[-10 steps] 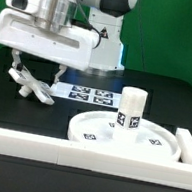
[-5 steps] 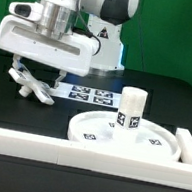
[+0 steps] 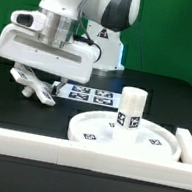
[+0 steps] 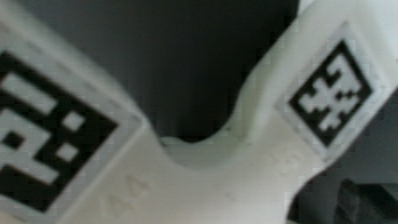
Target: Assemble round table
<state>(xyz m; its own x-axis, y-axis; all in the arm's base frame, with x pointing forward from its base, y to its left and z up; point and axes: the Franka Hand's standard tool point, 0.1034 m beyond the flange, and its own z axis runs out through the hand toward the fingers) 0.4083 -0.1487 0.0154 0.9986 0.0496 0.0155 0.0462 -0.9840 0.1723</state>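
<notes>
the cross-shaped foot (image 3: 36,88) is a small white plastic part with short arms that meet in rounded crooks. in the wrist view it fills the picture (image 4: 199,165), two arms forking apart, each with a black-and-white square tag on its face. it sits on the black table (image 3: 170,96) right under the claw (image 3: 37,75), very close to it. its arms splay across the table top, so it has no single long axis; one arm reaches away from the claw toward the exterior view's right. the foot hides most of the exterior view's left finger, but the fingers stand spread wide around the foot and pinch nothing that can be seen. i cannot tell whether they touch it.

well away from the claw, toward the exterior view's right, the rimmed round disc (image 3: 96,135) lies flat, rim up, tags on its face. the short thick cylinder leg (image 3: 130,108) stands upright on the disc, long axis vertical, with tags on its side. the marker board (image 3: 96,93) lies between the claw and the disc.
</notes>
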